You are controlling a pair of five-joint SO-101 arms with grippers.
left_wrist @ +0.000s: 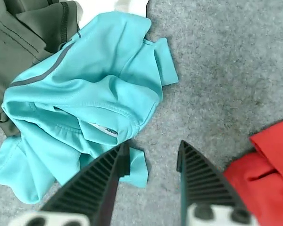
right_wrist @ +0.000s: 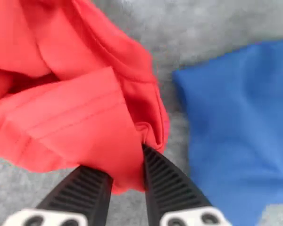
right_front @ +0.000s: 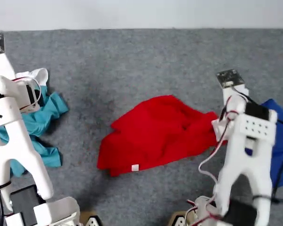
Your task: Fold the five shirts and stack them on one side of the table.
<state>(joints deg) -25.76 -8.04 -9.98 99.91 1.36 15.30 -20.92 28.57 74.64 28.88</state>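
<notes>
My right pincer is clenched on the red shirt edge; the shirt lies crumpled mid-table. Folding has barely begun, I judge. Next: draw that edge out flat. Blue shirt just beside. Left pincer released, beside teal shirt. Its wrist view catches a dark green shirt, which my arm covers from above.

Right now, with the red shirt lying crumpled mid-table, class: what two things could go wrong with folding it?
The right gripper seems to pinch only a bunched edge of the red shirt, so a pull could slip off or crumple it more. The blue shirt lies close beside that edge, so dragging the red one might snag it too.
</notes>
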